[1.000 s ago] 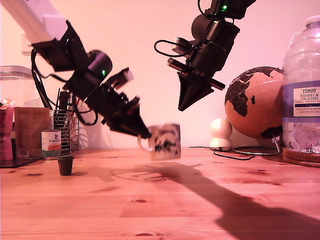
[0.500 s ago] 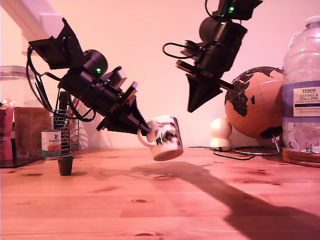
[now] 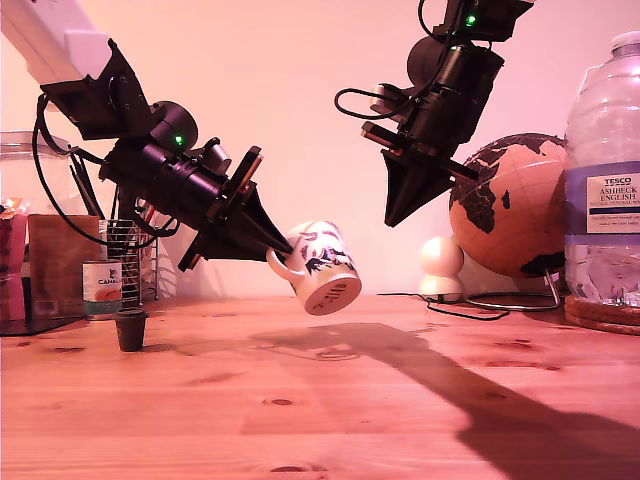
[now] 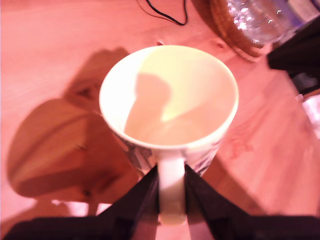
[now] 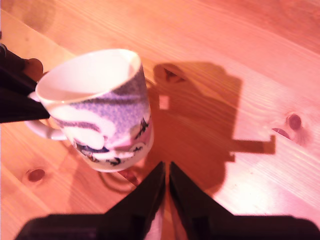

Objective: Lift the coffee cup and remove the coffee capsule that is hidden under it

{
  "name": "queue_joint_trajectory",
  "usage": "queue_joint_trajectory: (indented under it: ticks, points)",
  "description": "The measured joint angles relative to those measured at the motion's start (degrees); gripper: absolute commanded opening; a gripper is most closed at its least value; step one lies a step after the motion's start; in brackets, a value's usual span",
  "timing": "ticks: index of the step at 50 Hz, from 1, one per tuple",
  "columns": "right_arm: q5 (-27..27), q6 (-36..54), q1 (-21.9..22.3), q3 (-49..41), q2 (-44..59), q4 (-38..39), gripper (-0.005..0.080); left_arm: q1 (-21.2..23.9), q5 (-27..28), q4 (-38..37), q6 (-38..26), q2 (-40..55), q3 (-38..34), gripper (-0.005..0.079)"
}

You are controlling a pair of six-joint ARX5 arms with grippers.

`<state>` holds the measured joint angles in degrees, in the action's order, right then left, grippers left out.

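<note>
We hold the white ceramic coffee cup with dark cartoon drawings (image 3: 322,268) by its loop handle, my first gripper (image 4: 171,192) pinching the handle between closed jaws, so the cup hangs tilted clear above the pale wooden table (image 3: 330,400). The grip on the handle leaves the body free and lets the cup swing up off the wood. Its inside, seen in the first wrist view, looks empty. My second gripper (image 5: 166,176) hovers above the cup and to the side away from its handle, jaws pressed together on nothing, probably waiting to fetch the capsule. The small dark tapered coffee capsule (image 3: 131,328) stands on the table well apart from the cup, on its handle side, just before a small white-labelled tin can (image 3: 102,286)
</note>
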<state>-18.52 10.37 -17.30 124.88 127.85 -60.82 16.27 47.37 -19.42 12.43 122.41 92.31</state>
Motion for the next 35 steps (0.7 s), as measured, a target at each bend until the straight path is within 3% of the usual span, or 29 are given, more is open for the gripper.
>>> queue_joint_trajectory:
  ticks: [35]
  points:
    - [0.00, 0.24, 0.00, 0.00, 0.00, -2.40, -0.0012, 0.11, 2.67, -2.62, 16.94, 0.00, 0.00, -0.0021]
